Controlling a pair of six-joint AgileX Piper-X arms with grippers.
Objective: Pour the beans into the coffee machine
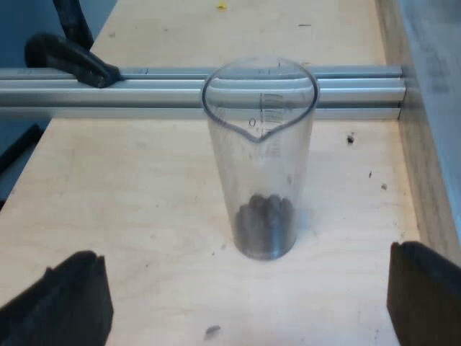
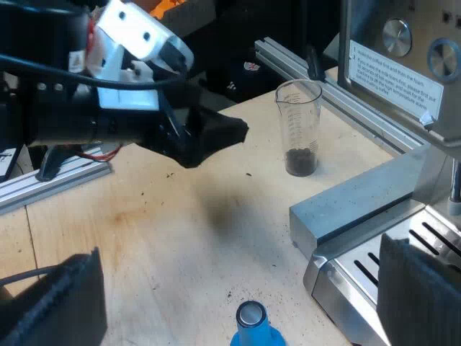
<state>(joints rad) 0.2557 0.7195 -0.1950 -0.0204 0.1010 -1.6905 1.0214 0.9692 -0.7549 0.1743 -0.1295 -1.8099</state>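
Measuring glass [image 1: 261,166] upright, beans [image 1: 265,225] at bottom; left gripper [image 1: 245,303] wide, empty; right gripper [image 2: 241,285] likewise wide

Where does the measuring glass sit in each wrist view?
Left wrist view: the measuring glass stands upright on the wooden table, just in front of the aluminium rail, with beans in its bottom.
Right wrist view: the measuring glass stands near the espresso machine, and the left gripper points toward it.
Shared landmark: the aluminium rail behind the measuring glass.
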